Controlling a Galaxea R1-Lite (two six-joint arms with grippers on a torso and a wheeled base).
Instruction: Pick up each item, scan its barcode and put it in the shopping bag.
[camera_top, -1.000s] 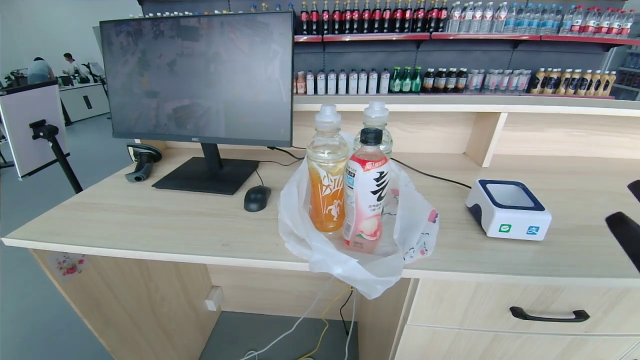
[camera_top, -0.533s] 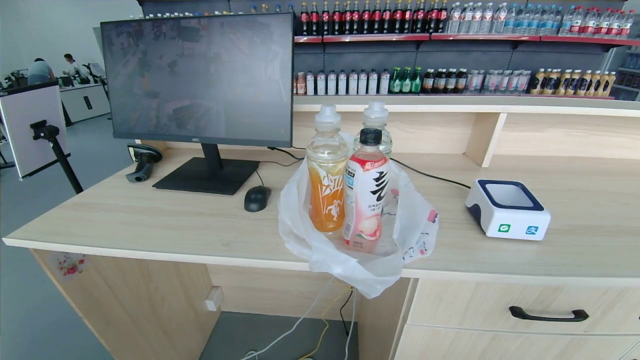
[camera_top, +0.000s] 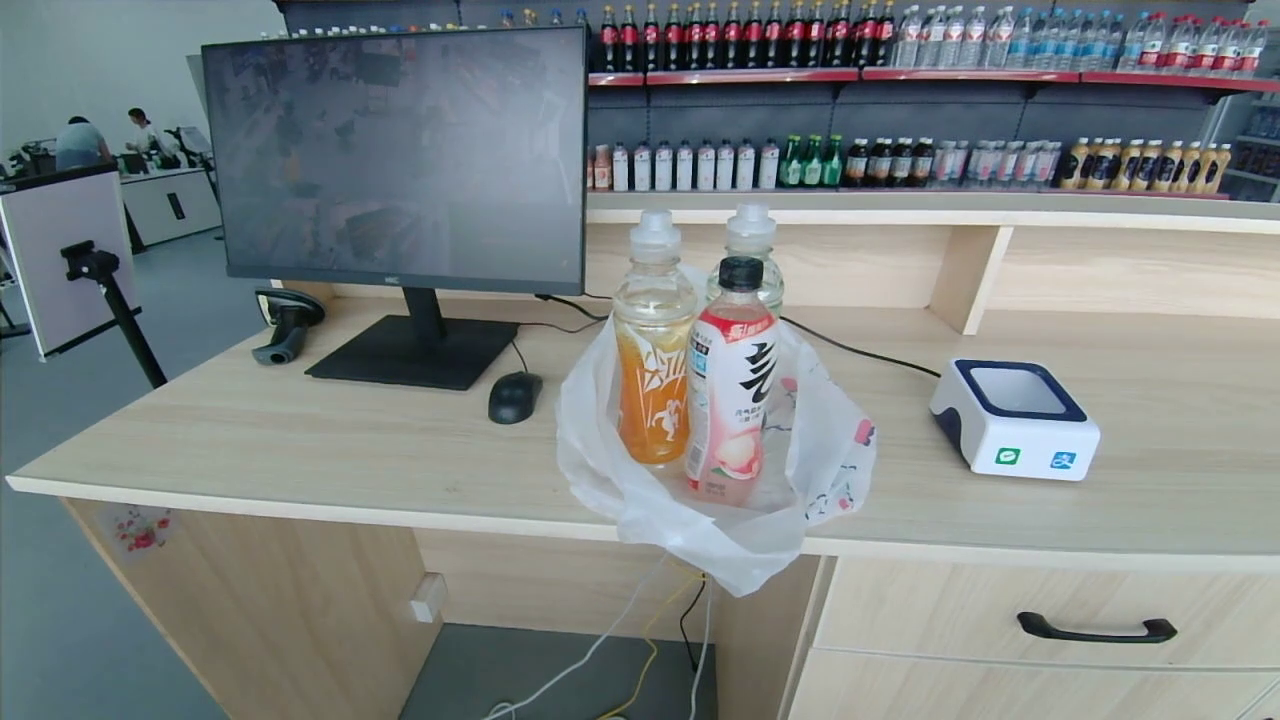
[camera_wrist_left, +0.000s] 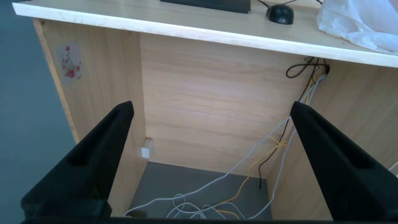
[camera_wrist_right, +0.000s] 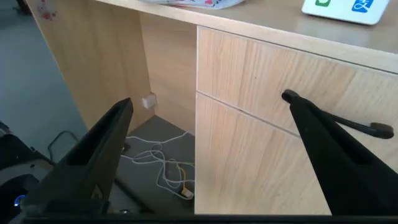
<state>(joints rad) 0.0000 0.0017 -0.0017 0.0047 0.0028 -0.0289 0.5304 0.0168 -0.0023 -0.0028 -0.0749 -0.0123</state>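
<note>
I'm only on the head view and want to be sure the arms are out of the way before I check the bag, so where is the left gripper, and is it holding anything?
Observer: The left gripper is open and empty. It sits low, below the desk top, facing the open space under it.
Operator: And the right one?
Observer: The right gripper is open and empty too, low in front of the drawer fronts.
Operator: Anything on the floor near it?
Observer: A loose coil of white cable lies on the floor ahead of it, beside the drawers.
</note>
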